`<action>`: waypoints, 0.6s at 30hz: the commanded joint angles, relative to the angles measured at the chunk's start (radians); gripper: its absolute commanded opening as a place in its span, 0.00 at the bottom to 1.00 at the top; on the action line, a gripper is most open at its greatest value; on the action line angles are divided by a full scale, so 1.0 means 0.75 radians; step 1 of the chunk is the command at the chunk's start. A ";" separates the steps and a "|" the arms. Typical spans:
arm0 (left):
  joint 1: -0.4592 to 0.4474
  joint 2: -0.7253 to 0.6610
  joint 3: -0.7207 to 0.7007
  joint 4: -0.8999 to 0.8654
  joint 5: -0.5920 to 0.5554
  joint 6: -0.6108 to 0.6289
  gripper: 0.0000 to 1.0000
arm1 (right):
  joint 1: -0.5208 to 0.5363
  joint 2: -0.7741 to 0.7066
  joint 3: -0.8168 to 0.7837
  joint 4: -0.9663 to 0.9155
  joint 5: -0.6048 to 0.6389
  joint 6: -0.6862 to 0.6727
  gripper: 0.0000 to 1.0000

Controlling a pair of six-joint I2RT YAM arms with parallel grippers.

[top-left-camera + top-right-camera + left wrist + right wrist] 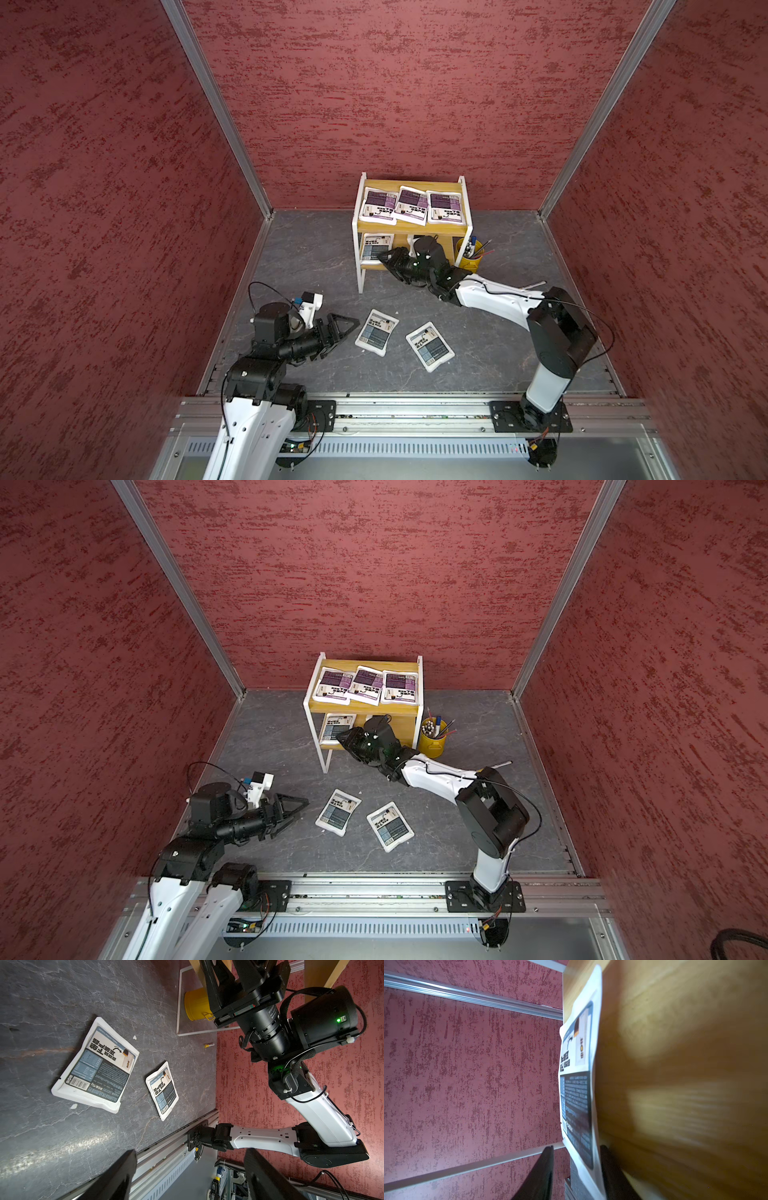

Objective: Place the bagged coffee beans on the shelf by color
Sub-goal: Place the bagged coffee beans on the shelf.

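Right fingers seen parted about grey-blue pouch on lower shelf board; pouch may be dragged off if snagged during withdrawal. Left fingers held wide, nothing gripped.

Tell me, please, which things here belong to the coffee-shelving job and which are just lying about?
Job:
- three purple-labelled white pouches on the top board
- grey-blue-labelled white pouch on the lower board, inside the open right gripper
- two matching pouches flat on the dark table
- yellowish wooden two-tier shelf, white-framed

Lying about:
- yellow round pen cup beside the shelf
- small white scraps
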 commanded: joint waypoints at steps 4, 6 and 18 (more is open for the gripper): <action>0.008 -0.004 0.002 0.005 0.013 0.030 0.85 | -0.002 -0.031 -0.027 0.000 -0.010 0.014 0.51; 0.008 -0.008 0.002 0.002 0.011 0.030 0.85 | -0.001 -0.048 -0.045 -0.008 -0.004 0.019 0.54; 0.011 -0.008 -0.003 0.034 0.007 0.000 0.85 | 0.028 -0.150 -0.126 -0.126 0.084 0.019 0.63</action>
